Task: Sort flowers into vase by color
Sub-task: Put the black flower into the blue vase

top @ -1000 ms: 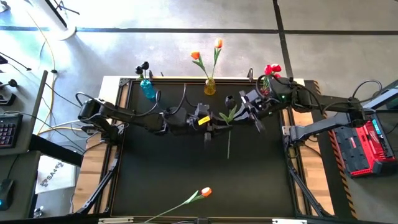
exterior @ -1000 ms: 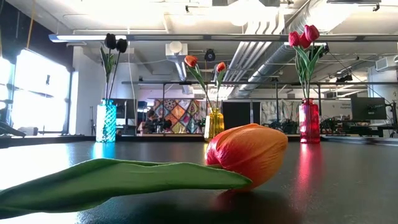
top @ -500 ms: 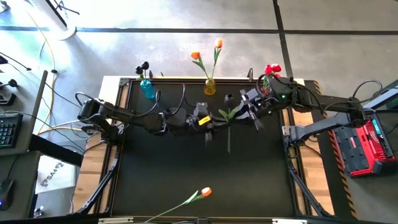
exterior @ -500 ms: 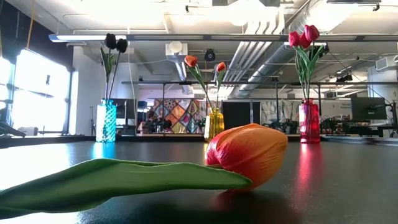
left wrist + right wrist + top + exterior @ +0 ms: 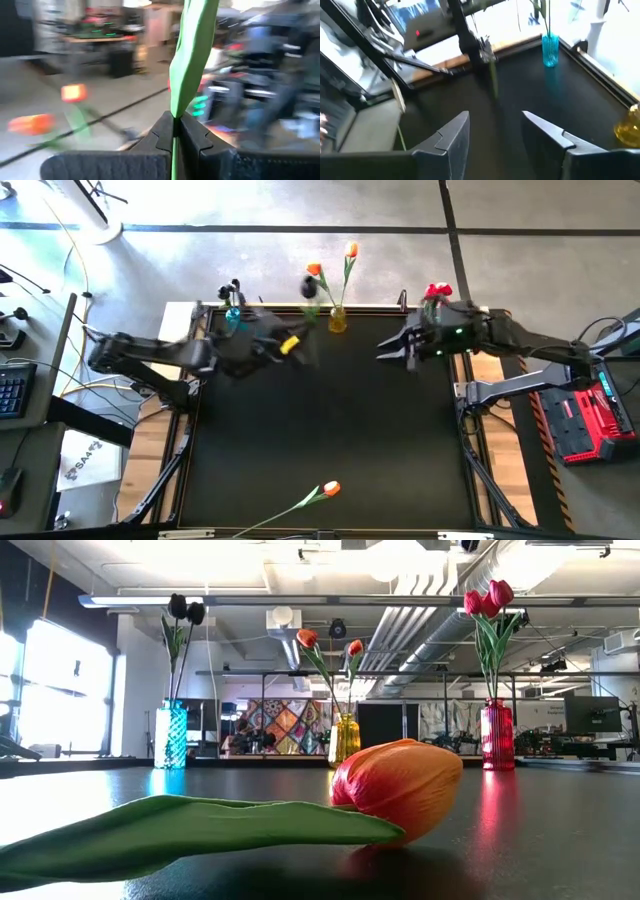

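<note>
- Left claw (image 5: 176, 131) is clenched on the green stem (image 5: 189, 60) of one flower, which stands up between its fingers; seen from above it sits over the far part of the worktop (image 5: 330, 420), between the blue vase (image 5: 236, 321) and the yellow vase (image 5: 337, 319)
- Right claw (image 5: 492, 131) is released, fingers spread with nothing between them, over the far right of the worktop near the red vase (image 5: 497, 736)
- Three vases line the far edge: blue with two black tulips (image 5: 185, 609), yellow with two orange tulips (image 5: 330, 642), red with red tulips (image 5: 487, 598)
- One orange tulip (image 5: 329, 490) lies alone near the front edge
- The worktop's middle lies open between both arms
</note>
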`<state>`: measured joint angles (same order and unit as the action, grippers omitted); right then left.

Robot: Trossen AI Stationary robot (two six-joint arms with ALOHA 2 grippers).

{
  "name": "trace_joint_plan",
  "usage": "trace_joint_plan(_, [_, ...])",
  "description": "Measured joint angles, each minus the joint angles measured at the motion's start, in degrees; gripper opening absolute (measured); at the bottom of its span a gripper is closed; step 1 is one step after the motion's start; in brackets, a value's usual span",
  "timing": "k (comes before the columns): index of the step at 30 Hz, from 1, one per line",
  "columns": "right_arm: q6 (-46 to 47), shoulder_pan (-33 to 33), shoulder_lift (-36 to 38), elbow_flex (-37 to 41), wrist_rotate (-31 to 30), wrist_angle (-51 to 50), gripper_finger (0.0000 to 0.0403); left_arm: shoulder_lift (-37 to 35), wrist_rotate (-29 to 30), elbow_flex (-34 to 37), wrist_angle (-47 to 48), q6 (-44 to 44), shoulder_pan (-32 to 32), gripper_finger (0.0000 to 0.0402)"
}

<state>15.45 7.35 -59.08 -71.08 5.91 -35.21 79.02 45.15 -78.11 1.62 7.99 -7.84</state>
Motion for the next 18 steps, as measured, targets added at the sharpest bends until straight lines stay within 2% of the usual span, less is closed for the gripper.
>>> trace_joint_plan(5, [-1.99,2.91,-1.82,6.63,2.14,3.53,0.0152,-5.88,12.22,0.00,15.64,1.48,0.07,0.0000])
trace_joint_plan(10, [-0.45,9.24,-4.06,13.99,10.77,12.84,0.0142,-10.15,16.04,0.04,26.07,3.35,3.20,0.0000])
trace_joint_plan(13, [1.68,13.49,-6.04,16.14,16.13,19.28,0.0141,-13.31,14.37,0.04,24.89,-0.82,8.18,0.0000])
trace_joint_plan(18, [2.62,18.58,-11.35,14.50,21.72,25.53,0.0141,-17.67,1.43,0.04,17.62,-9.47,20.17,0.0000])
